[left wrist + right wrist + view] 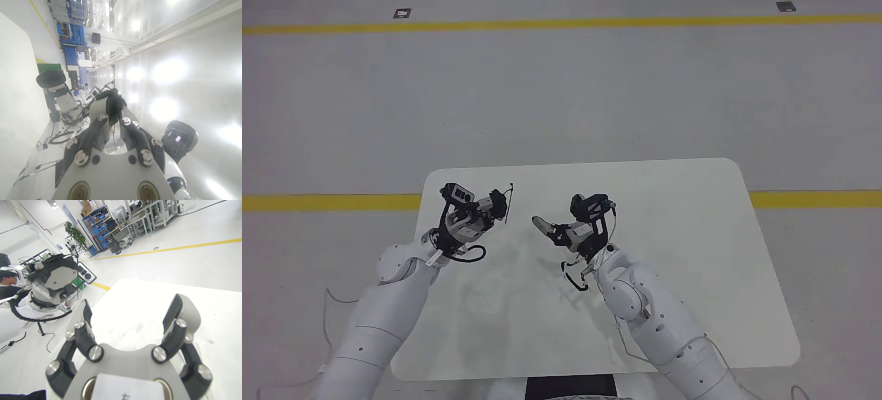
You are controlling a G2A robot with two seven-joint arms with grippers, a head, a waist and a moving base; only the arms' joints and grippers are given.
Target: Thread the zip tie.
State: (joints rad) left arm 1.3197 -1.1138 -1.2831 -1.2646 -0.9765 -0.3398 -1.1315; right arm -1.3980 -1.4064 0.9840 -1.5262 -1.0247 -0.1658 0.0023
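A thin black zip tie (510, 192) is pinched in my left gripper (499, 204), which is held above the left part of the white table (692, 200). In the left wrist view the fingers (103, 102) are shut on the tie (114, 136), and its strap runs back between them towards the wrist. My right gripper (540, 222) hangs a short way to the right of it, pointing at it. In the right wrist view this gripper (132, 303) is open with nothing between its ribbed pads (171, 311). Beyond them the left gripper (72, 263) holds the tie (77, 285) upright.
The table (151, 291) has rounded corners, and its far edge lies close to both grippers and its left edge close to the left one. Around it is pale floor with a yellow line (812, 199). A wide bare stretch of tabletop lies to the right of the arms.
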